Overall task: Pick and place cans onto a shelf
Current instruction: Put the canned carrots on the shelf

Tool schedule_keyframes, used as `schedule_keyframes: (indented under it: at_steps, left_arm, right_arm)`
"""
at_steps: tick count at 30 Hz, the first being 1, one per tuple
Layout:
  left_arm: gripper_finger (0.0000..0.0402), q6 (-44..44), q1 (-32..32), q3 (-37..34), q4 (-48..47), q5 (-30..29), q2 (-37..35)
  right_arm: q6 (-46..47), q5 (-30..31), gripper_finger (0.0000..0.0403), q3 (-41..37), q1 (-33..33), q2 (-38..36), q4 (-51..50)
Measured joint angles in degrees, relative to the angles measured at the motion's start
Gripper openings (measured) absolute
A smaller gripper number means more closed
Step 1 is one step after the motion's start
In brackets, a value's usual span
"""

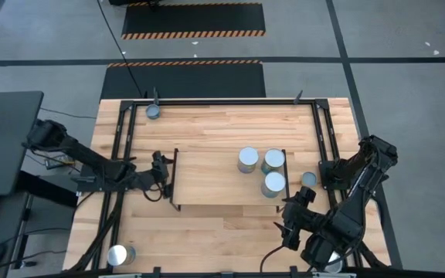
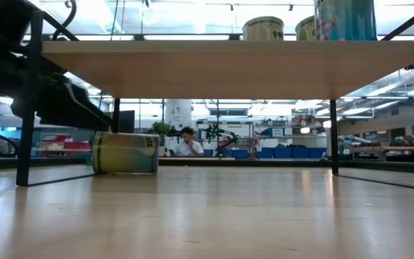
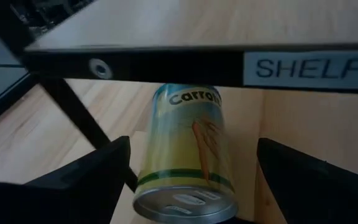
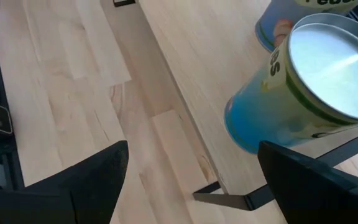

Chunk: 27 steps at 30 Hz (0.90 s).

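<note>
3 small silver-topped metal cans (image 1: 262,169) stand at the right end of the low light-wood shelf (image 1: 207,179), 4 wait elsewhere, with the open left gripper (image 3: 185,180) around 1 lying under its left edge and the right gripper (image 4: 191,180) open, empty.

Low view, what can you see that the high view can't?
Only the low view shows a can lying on its side under the shelf, and a person behind. Only the high view shows the right gripper, waiting near the table's front, and a can at the far corner. Both show standing cans on the shelf and the left arm at its end.
</note>
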Motion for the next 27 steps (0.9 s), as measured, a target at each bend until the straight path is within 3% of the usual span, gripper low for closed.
schedule_keyframes:
  at_steps: [17,27]
  left_arm:
    - [0.0347,0.03,4.58,0.02,8.17,4.68,12.27]
    - [0.0347,0.08,4.77,0.00,10.27,6.73,14.16]
  right_arm:
    - [-0.07,-0.03,0.0367,0.00,0.09,0.00,0.87]
    - [-0.46,-0.04,0.0367,0.00,0.07,0.00,0.87]
